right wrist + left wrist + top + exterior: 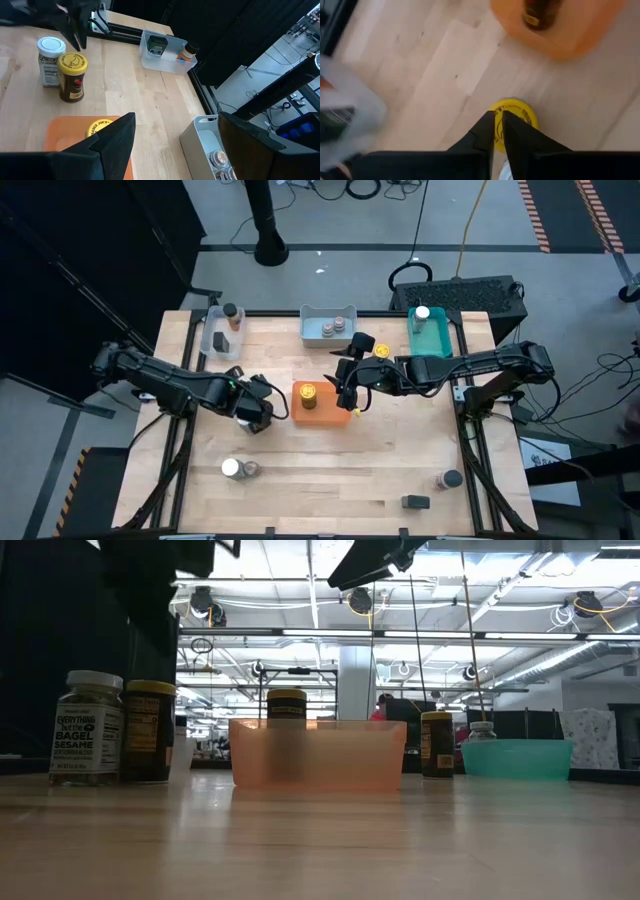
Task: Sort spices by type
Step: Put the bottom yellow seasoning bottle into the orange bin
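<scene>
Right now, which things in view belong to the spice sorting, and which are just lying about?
Job: jars, loose and in trays; dark spice tin near the table's front; orange tray, grey tray, teal tray, clear tray; left gripper beside the orange tray, right gripper over its edge.
Lying about: black case behind the table; floor cables.

Robotics lab or industrial workshop. Open ceiling with exposed ducts (560,655) and strip lights (400,633); grey floor strewn with cables (365,190); hazard-striped tape (535,215); wooden tabletop (330,470) on metal frame.
</scene>
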Controlling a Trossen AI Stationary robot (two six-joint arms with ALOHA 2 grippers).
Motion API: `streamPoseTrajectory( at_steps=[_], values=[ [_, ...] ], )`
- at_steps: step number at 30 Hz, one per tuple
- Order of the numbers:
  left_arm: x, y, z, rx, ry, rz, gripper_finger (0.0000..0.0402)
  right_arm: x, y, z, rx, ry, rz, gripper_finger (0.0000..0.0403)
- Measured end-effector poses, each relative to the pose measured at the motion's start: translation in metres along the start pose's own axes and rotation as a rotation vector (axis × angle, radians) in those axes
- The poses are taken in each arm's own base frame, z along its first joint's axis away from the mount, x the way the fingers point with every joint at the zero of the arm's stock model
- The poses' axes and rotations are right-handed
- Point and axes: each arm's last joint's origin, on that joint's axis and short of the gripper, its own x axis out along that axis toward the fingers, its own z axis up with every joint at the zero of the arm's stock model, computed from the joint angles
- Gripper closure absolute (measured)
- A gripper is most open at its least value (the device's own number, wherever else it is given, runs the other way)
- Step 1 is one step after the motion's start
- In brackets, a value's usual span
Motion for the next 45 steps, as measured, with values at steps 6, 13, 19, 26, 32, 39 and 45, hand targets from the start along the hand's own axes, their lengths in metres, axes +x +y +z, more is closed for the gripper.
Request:
streamPoseTrajectory(
  at_steps=[6, 13, 19, 26, 32, 39, 45],
  values=[
    [-0.012, 0.003, 0.004, 0.225, 0.016, -0.024, 0.0299, 0.000, 0.000, 0.000, 0.000, 0.000, 0.000, 0.0138],
    [-0.006, 0.005, 0.000, 0.237, 0.051, -0.005, 0.0191, 0.000, 0.000, 0.000, 0.000, 0.000, 0.001, 0.0138],
    [-0.005, 0.004, 0.000, 0.254, 0.043, -0.012, 0.0137, 0.000, 0.000, 0.000, 0.000, 0.000, 0.005, 0.0138],
    [-0.006, 0.002, 0.003, 0.360, 0.046, -0.149, 0.0134, 0.000, 0.000, -0.001, -0.004, 0.005, 0.006, 0.0138],
    [-0.005, 0.020, 0.001, 0.358, -0.025, -0.259, 0.0134, 0.000, 0.000, -0.001, -0.005, 0.008, 0.006, 0.0138],
    [-0.004, 0.045, 0.000, 0.214, -0.074, -0.298, 0.0134, 0.000, 0.000, -0.001, -0.007, 0.012, 0.007, 0.0138],
    [-0.002, 0.046, -0.001, 0.232, -0.057, -0.289, 0.0134, 0.000, 0.000, -0.001, -0.006, 0.012, 0.007, 0.0138]
  ],
)
